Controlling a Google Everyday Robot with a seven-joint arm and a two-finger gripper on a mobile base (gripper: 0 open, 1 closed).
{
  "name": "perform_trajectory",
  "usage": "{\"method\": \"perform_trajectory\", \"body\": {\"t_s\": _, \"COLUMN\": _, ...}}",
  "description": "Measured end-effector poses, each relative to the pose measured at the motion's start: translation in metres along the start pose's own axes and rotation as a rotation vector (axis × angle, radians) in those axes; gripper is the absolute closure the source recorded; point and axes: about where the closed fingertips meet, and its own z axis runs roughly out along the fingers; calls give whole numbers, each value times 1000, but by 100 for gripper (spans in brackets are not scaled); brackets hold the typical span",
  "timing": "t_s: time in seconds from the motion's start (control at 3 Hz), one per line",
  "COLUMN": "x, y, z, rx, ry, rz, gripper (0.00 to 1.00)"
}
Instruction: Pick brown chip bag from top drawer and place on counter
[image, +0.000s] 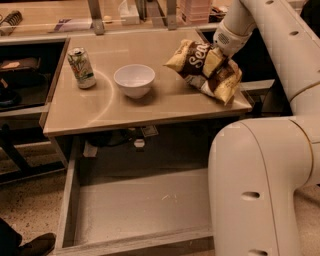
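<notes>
Robot arm (265, 165) is filling the right side of the view w/ its big white shell – the upper link is reaching up and back to the gripper (216, 59), which is sitting over the far-right part of the counter (150, 65).

Top drawer (140, 205) is standing pulled open, well below and to the left of the gripper, nearer the camera; its flat grey bottom is showing w/ only a few pale flecks on it, and the arm is covering its right end.

Counter is lying directly under the gripper and stretching away to its left; the front edge is overhanging the back of the drawer.

Brown chip bag (200, 65) is at the gripper itself – gripper is clenching it around the crumpled middle, approx. The "Sea" script end is sticking out to the gripper's left and the tan end is hanging down on the near side, right by the counter's front-right corner. Bag is out of the drawer, above the counter; can't tell if its lower end is touching the surface.

White bowl (134, 80) is sitting upright on the counter, left of the gripper, apart from the bag.

Drink can (81, 67) is standing upright further left, beyond the bowl, near the counter's left edge
</notes>
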Motion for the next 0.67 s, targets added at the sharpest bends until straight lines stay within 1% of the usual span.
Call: {"method": "perform_trajectory", "body": {"t_s": 0.67, "x": -6, "y": -2, "z": 7, "rx": 7, "ry": -16, "rz": -1, "gripper": 49}}
